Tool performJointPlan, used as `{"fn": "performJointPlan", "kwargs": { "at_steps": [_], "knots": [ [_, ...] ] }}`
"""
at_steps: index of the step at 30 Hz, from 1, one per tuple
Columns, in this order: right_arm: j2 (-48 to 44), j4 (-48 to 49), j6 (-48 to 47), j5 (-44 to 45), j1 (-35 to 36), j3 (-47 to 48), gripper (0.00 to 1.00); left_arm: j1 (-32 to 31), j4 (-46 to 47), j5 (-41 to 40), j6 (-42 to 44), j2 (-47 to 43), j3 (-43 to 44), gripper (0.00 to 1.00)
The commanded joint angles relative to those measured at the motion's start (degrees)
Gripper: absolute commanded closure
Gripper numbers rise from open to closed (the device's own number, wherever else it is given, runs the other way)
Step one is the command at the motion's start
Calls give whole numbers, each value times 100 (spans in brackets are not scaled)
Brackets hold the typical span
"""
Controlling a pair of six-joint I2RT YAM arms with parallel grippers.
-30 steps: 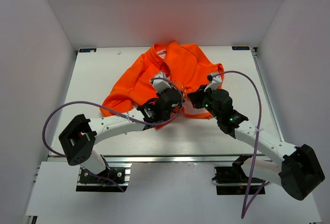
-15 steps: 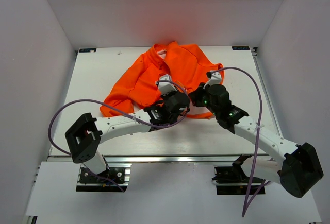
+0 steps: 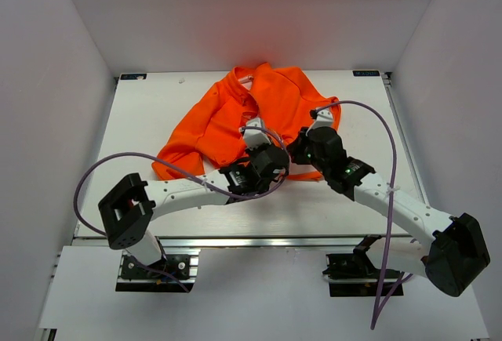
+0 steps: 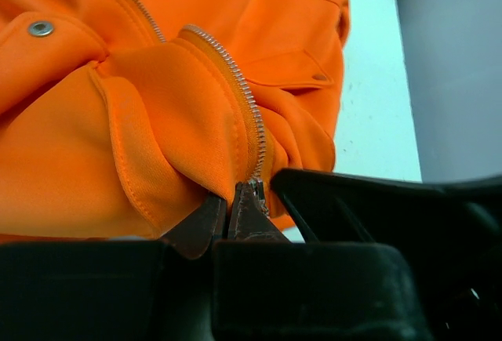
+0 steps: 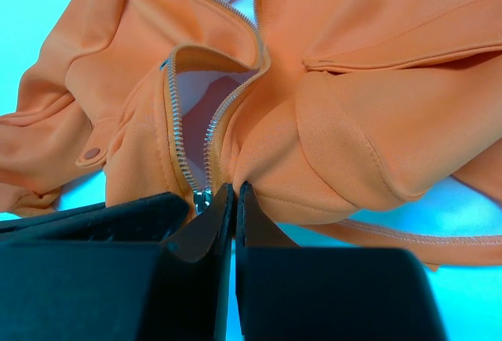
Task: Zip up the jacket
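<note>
The orange jacket [image 3: 263,110] lies crumpled on the white table, collar toward the back. Its zipper is parted above the slider [image 5: 201,198], showing pale lining [image 5: 196,94]. My left gripper [image 3: 273,161] is shut on the jacket's bottom edge just left of the zipper's lower end [image 4: 257,188], with the jaws pinched on the fabric [image 4: 230,204]. My right gripper [image 3: 302,149] is shut on the bottom hem just right of the slider [image 5: 234,192]. The two grippers sit side by side, almost touching. The right one shows as a black block in the left wrist view [image 4: 384,200].
The white table [image 3: 157,114] is walled by grey panels at the left, right and back. The jacket's left sleeve [image 3: 176,161] trails toward the table's left front. Purple cables [image 3: 376,137] loop from both arms. Snaps [image 4: 40,27] show on the flap pockets.
My left gripper has moved a little nearer. The right gripper has barely moved. Both stay shut on fabric.
</note>
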Motion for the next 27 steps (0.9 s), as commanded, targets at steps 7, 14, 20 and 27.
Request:
{"fn": "performJointPlan", "kwargs": {
  "at_steps": [7, 14, 20, 27],
  "knots": [
    [23, 771, 144, 428, 55, 518, 100, -94, 739, 1227, 542, -1013, -793, 100],
    [427, 534, 83, 789, 3, 1107, 100, -94, 661, 1622, 718, -1198, -995, 100],
    [445, 622, 56, 684, -33, 1109, 100, -85, 467, 1658, 587, -1400, -1267, 100],
    [-3, 482, -172, -657, -33, 398, 100, -85, -51, 947, 543, -1357, -882, 100]
  ]
}}
